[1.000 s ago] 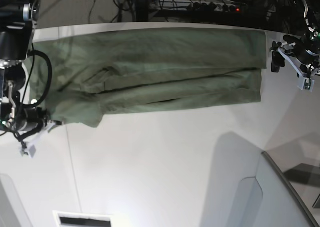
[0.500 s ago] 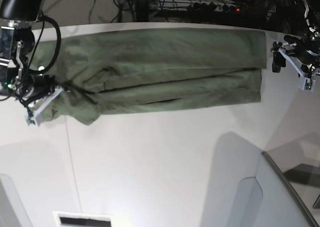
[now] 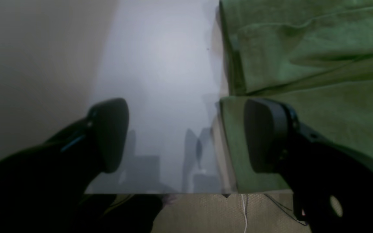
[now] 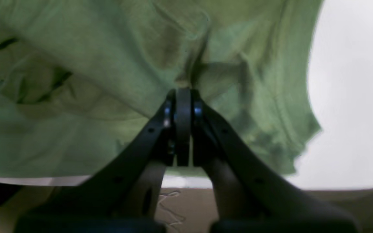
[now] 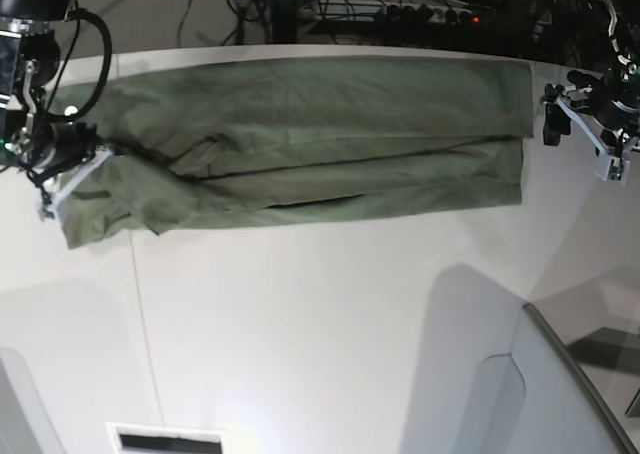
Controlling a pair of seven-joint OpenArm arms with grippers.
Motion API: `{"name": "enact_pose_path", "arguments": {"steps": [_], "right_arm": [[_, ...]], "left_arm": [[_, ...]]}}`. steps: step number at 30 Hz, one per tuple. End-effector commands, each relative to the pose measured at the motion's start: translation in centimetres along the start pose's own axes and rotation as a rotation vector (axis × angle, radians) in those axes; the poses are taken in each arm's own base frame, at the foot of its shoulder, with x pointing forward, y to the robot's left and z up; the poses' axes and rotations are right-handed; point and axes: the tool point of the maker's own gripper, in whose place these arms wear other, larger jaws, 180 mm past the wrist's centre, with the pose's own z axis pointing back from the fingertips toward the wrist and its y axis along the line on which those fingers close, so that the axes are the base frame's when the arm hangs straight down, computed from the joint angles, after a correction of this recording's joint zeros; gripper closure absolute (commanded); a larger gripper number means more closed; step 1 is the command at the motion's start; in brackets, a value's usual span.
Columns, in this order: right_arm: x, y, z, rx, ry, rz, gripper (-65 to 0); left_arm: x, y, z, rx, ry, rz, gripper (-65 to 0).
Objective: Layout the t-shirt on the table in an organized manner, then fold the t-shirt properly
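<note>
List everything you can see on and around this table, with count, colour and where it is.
t-shirt: one, olive green, stretched along the table's far side
table: one, white, fills most of the base view
raised panel: one, grey, near right corner
cables: several, dark, on the floor beyond the far edge
right gripper: one, black, shut on the t-shirt's end at base view's left
left gripper: one, black, open, beside the shirt's other end

Right tool point(image 4: 182, 94) pinched closed; left tool point(image 3: 186, 136) spread wide, holding nothing.
</note>
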Motion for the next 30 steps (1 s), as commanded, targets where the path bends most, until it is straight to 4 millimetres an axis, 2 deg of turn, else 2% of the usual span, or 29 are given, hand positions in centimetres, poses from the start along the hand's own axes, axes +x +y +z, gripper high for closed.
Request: {"name": "enact_pose_path", "arguments": {"steps": [1,6,19,27,29,30], "right_arm": [[1.3,-0.7,0.8,-0.021,-0.041,0.012,0.0],[0.0,-0.5,0.5,-0.016,-0.01,0.005,0.0],[-2.7,-0.3,0.0,-0.014,0.04,-0.02,-0.3],[-2.2,-0.5,0.2,-0.038,0.028,-0.077,-1.1],[-2.3,-0.5,0.3,-0.042,0.031,-0.088,-6.5],[-2.5,-0.6,0.4,-0.043,0.048,-0.085,-12.5]], "left_arm": [[1.0,0.8,0.4,0.017,-0.03,-0.011,-53.3],[0.2,0.6,0.0,0.008,-0.01,0.001,-53.3],[0.2,0.6,0.0,0.006,-0.008,0.001,-53.3],[0.2,0.5,-0.1,0.005,-0.01,0.0,-53.3],[0.3,0.5,-0.1,0.002,-0.013,0.004,-53.3],[0.4,0.5,0.0,0.001,-0.017,0.01,-53.3]]}}
